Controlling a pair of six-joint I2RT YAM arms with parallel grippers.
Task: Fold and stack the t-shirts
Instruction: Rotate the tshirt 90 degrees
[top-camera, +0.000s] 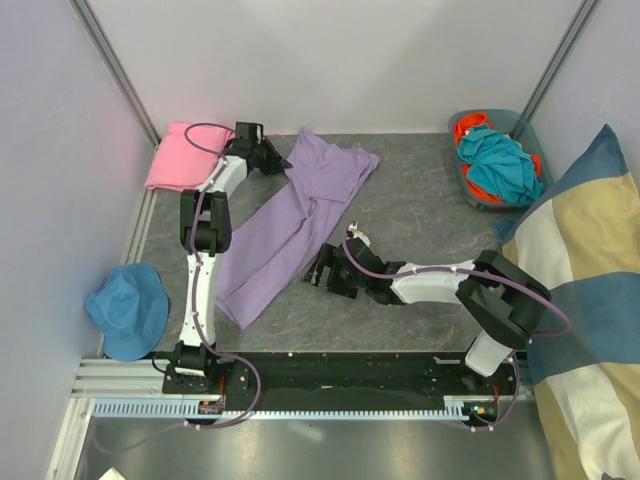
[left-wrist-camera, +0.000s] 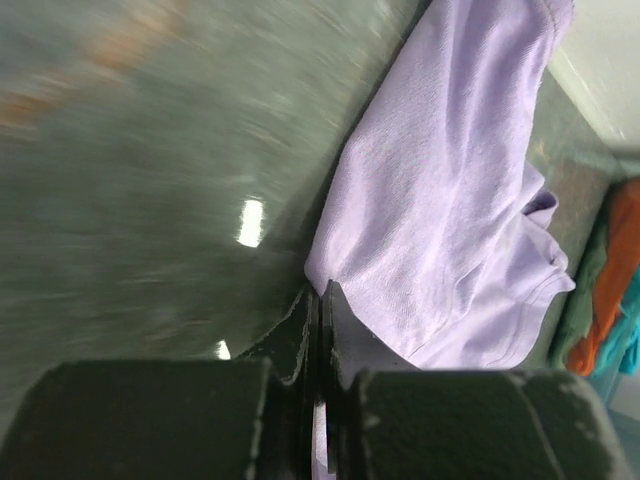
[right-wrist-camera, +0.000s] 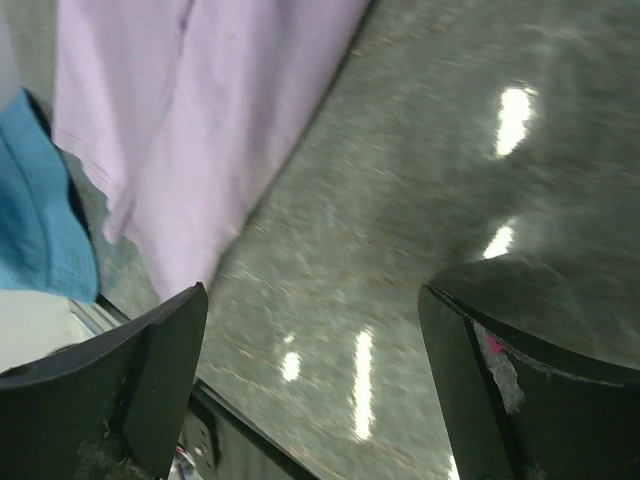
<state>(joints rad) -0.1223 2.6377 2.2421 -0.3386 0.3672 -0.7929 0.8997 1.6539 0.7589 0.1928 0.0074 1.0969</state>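
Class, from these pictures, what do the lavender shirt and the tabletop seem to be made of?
Lavender shirt: soft knit cloth, probably cotton jersey, matte; fine texture and limp folds show. Tabletop: hard, mottled grey, perhaps stone-look laminate, glossy; it mirrors lights as bright spots.

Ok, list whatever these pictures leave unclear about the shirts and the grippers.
- Pink t-shirt: top view, the left arm covers its right edge, so its fold cannot be judged.
- Left gripper: left wrist view, shut on the lavender t-shirt; its own fingers hide how much cloth is pinched.
- Clothes in the basket: top view, heaped; their number cannot be told.
- Table: both wrist views, blurred.
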